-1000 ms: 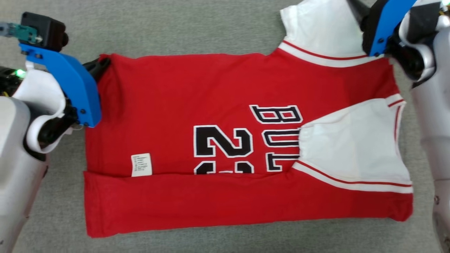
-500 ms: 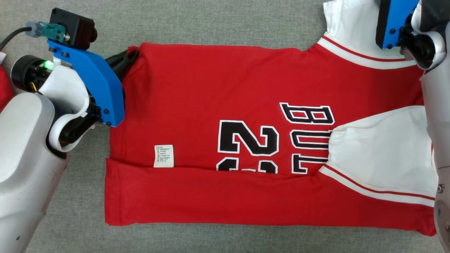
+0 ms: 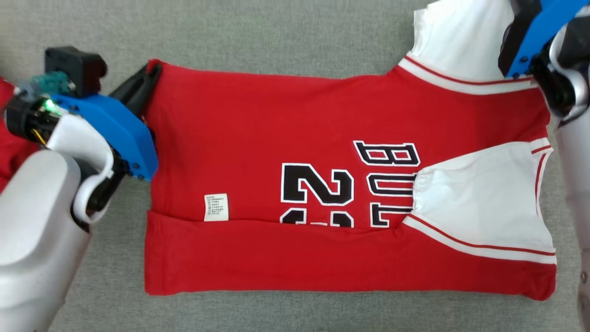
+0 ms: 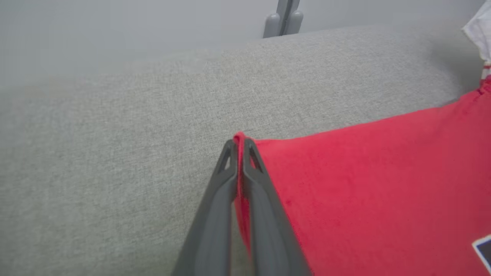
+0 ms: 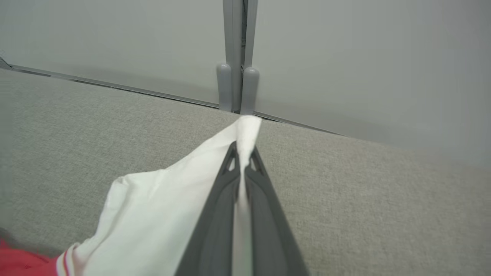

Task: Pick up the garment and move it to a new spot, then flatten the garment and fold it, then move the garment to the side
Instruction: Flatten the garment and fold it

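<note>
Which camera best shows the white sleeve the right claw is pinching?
Right wrist view: the white sleeve sits pinched at its tip in the right claw. The head view crops it at the top; the left wrist view catches a sliver.

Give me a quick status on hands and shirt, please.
Left hand shut on shirt corner. Right hand shut on white sleeve. Shirt flat, near edge folded over. Red cloth at far left.

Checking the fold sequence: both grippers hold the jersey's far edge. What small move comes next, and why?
Probably lift both pinched points a little together. The left gripper is shut on the red far corner of the jersey, the right gripper on its white sleeve, and the near edge is already folded up, so the far edge looks due to come over.
</note>
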